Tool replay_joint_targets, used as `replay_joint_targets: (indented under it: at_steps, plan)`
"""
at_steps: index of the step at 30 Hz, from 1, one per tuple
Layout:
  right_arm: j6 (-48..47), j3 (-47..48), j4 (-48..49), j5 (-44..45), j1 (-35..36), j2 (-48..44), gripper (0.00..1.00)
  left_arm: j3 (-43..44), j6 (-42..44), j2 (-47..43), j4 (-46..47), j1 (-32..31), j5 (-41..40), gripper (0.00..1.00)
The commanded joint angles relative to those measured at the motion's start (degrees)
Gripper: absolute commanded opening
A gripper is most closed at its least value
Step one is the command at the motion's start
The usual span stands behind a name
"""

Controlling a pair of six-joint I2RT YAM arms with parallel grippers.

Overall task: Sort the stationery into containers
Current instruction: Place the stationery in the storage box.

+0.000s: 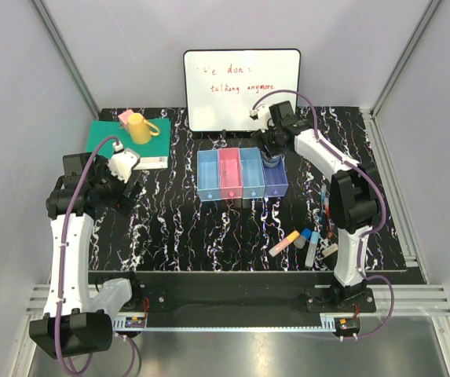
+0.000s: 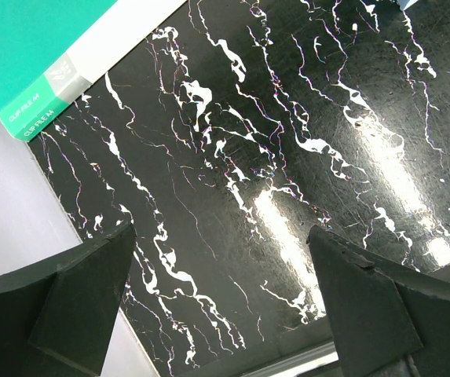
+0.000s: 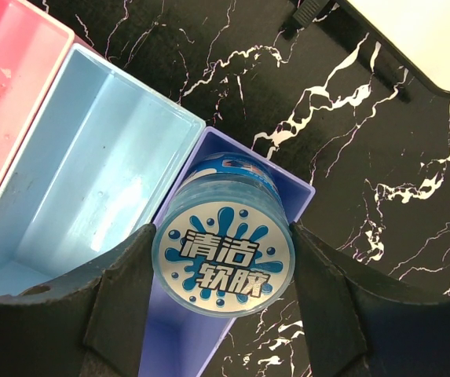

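Note:
My right gripper (image 3: 223,259) is shut on the round blue-white tub of cleaning gel and holds it over the far end of the purple bin (image 3: 201,345). In the top view that gripper (image 1: 271,153) hangs above the purple bin (image 1: 276,181) at the right end of the row of four joined bins (image 1: 241,173). Short orange and blue-capped markers (image 1: 297,239) and thin pens (image 1: 324,206) lie at the front right by the right arm's base. My left gripper (image 2: 221,267) is open and empty above bare table, near the green book (image 2: 32,55).
A yellow mug (image 1: 138,127) stands on the green book (image 1: 103,135) at the back left. A whiteboard (image 1: 241,89) stands at the back, just behind the bins. The blue bin (image 3: 83,196) and the pink-red bin (image 3: 5,86) next to the purple one hold nothing.

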Motion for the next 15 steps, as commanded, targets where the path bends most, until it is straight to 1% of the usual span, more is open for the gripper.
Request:
replay_joint_targets:
  at_steps: [1,2,5,6,7,10,13,14,15]
  plan:
    - [-0.8,2.5,3.8,1.3,-0.6,-0.1,0.01,0.0,0.6,0.1,2.4,-0.2,1.1,0.99]
    - [-0.8,2.4,3.8,1.4,-0.6,-0.1,0.03,-0.1,0.7,0.2,2.5,-0.2,1.1,0.99]
    - [-0.8,1.6,3.8,1.4,-0.5,-0.3,0.13,0.0,0.7,0.3,2.6,-0.2,1.1,0.99]
    - [-0.8,1.0,3.8,1.3,-0.6,-0.4,0.17,0.2,0.7,0.4,2.7,-0.2,1.1,0.99]
    - [-0.8,0.7,3.8,1.1,-0.6,-0.7,0.23,0.2,0.7,0.5,2.6,-0.2,1.1,0.99]
    - [-0.8,-0.7,4.0,1.0,-0.6,-1.3,0.31,0.5,0.7,0.5,2.6,-0.2,1.1,0.99]
    - [-0.8,-1.9,4.3,1.3,-0.6,-1.7,0.34,0.5,0.7,0.5,2.7,-0.2,1.2,0.99]
    - [-0.7,-2.2,4.3,1.3,-0.5,-1.7,0.38,0.6,0.7,0.5,2.6,-0.2,1.3,0.99]
    - [-0.7,-2.8,4.5,1.4,-0.6,-1.8,0.41,0.7,0.7,0.5,2.7,-0.2,1.3,0.99]
